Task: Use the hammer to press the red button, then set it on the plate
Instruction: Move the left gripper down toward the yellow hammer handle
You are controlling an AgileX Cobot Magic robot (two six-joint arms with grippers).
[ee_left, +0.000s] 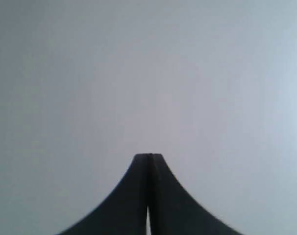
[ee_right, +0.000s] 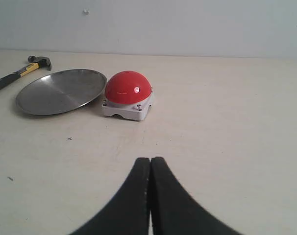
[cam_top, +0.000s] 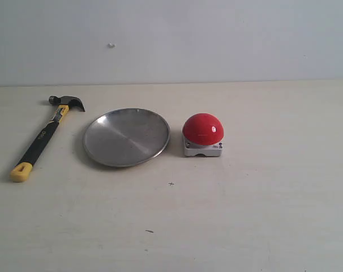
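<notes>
On the pale beige table (cam_top: pixel 262 215), a round brushed-silver metal plate (cam_top: pixel 126 137) lies between a black-and-yellow claw hammer (cam_top: pixel 47 136), flat at the left, and a glossy red dome button (cam_top: pixel 202 129) on a grey base (just beside the plate's rim). Both black grippers are clenched empty: the right gripper (ee_right: pixel 150 161) well short of the button, the left gripper (ee_left: pixel 149 156) facing plain grey.

A pale cream counter (cam_top: pixel 262 215) is backed by a plain grey-white wall (cam_top: pixel 217 39), marked by one small speck (cam_top: pixel 111 45).
</notes>
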